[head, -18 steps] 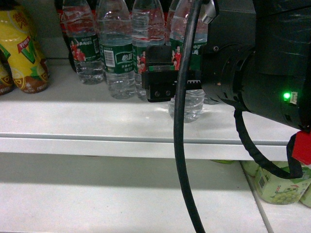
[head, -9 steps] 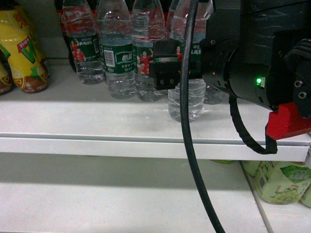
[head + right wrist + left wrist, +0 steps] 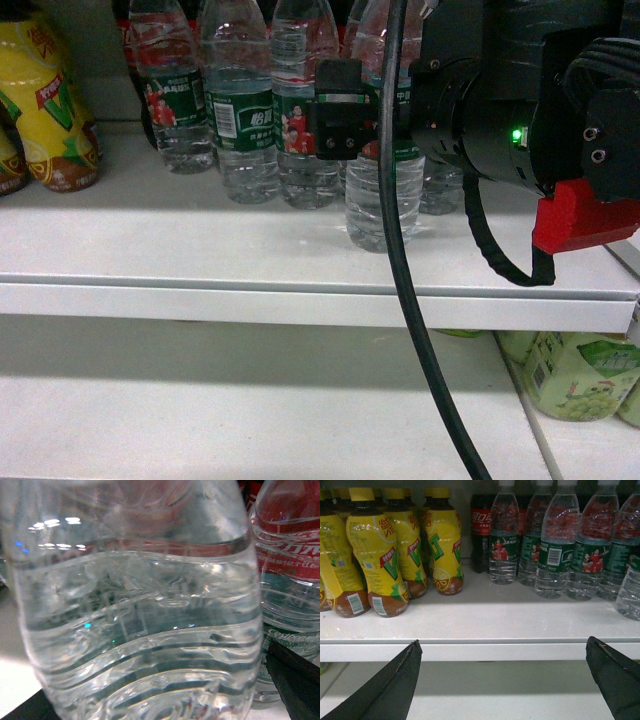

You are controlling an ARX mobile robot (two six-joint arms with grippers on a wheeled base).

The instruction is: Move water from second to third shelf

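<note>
I see water [image 3: 383, 205]: clear ribbed bottle, green label, upright on white shelf, centre-right of head view, ahead of bottle row; fills right wrist view.

Clear, ribbed water bottle [image 3: 384, 205] at the middle of the head view, with a dark green label, red-shirted players and white writing. Same clear ribs filling the right wrist view [image 3: 135, 630]. More green-labelled clear bottles [image 3: 555, 545] at the upper right of the left wrist view. Dark cola bottle [image 3: 481, 535] with a red label at the top middle. Yellow drink bottles [image 3: 380, 555] at the upper left, with green and red marks, brown bottoms and yellow caps. White shelf [image 3: 200, 260]. Black right gripper [image 3: 340, 125], black cable [image 3: 400, 250], tiny green light [image 3: 517, 133], red block [image 3: 580, 215] at the right. Pale green bottles [image 3: 580, 375] at the lower right. Black fingers [image 3: 385, 690] along the bottom of the left wrist view.
</note>
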